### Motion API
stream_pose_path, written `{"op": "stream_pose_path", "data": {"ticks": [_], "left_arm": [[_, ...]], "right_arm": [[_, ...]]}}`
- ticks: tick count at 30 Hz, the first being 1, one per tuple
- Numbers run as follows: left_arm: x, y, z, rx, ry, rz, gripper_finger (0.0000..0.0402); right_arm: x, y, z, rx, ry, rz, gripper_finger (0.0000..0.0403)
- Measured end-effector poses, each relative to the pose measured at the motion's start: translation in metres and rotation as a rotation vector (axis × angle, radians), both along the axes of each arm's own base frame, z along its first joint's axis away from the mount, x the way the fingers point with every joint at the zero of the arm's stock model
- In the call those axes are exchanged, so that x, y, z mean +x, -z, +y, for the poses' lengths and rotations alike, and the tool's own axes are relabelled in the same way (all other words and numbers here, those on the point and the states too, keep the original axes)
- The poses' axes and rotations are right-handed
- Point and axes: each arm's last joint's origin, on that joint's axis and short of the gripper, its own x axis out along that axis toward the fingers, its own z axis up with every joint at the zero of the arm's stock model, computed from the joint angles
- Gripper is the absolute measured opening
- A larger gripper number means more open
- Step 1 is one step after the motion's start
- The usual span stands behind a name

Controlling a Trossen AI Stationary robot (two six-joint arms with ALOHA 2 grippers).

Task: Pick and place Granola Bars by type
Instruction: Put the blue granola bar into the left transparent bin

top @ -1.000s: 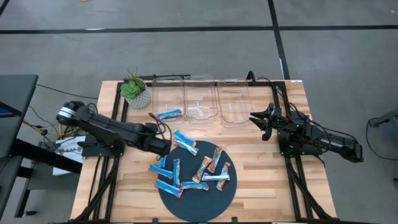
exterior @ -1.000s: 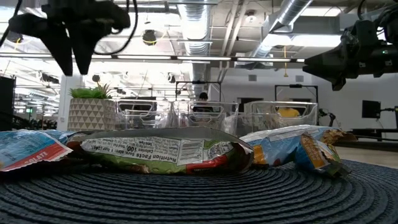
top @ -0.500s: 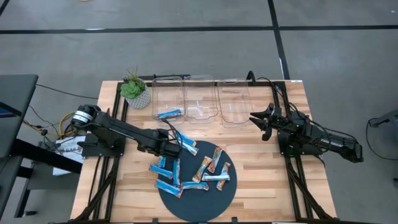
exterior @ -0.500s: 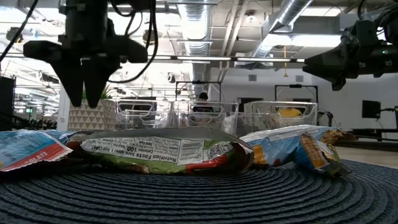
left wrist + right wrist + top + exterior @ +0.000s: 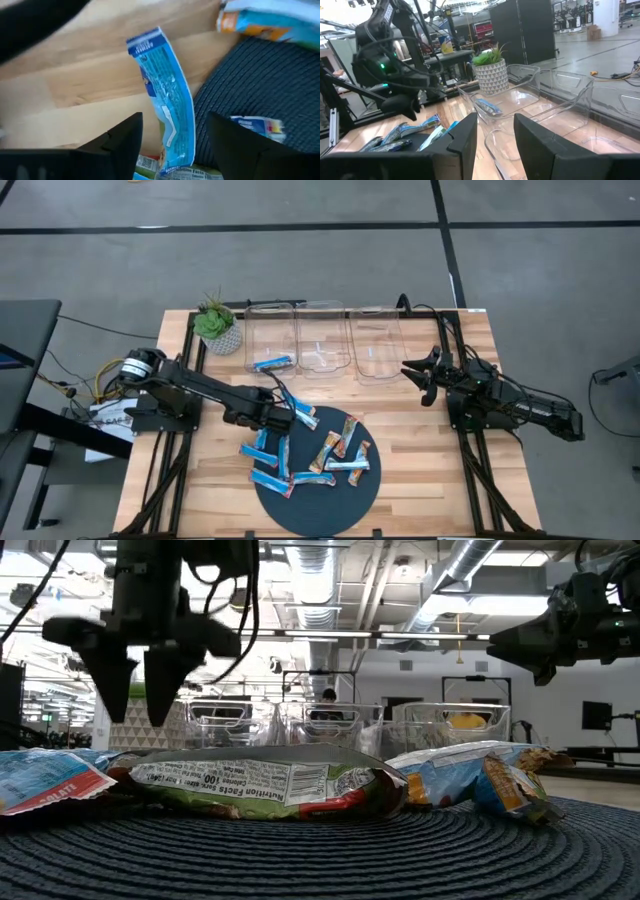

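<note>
Because the Granola Bars are thin foil packets, they should be light, slick and crinkly, bending rather than holding stiff; a pinch across the narrow middle of one bar looks safest, and a grab at a sealed end would likely slide off. Most lie heaped on the dark round mat at lower centre of the high view, a few spill onto the wooden table to its left, and one rests in the leftmost of the clear bins at upper centre. The left gripper, left of centre, hangs just above a blue bar lying half on wood at the mat's edge, its fingers spread to either side of the wrapper without touching it. A second ago it sat further left and higher with its jaws nearer together; it has since reached in, dropped and widened. The right gripper, at right of centre beside the bins, holds its pose, fingers parted and empty.
</note>
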Motion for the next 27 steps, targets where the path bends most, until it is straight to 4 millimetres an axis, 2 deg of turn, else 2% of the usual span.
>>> {"op": "stream_pose_path", "data": {"ticks": [8,21,27], "left_arm": [[-0.001,0.029,0.001,-0.037,0.020,-0.031,0.0229],[-0.011,0.045,0.010,-0.060,0.033,0.006,0.0229],[-0.013,0.054,0.011,-0.095,0.032,-0.043,0.0227]], "right_arm": [[0.000,0.000,0.000,0.000,0.000,0.000,0.0123],[0.000,0.000,0.000,0.000,0.000,0.000,0.0123],[0.000,0.000,0.000,0.000,0.000,0.000,0.0123]]}}
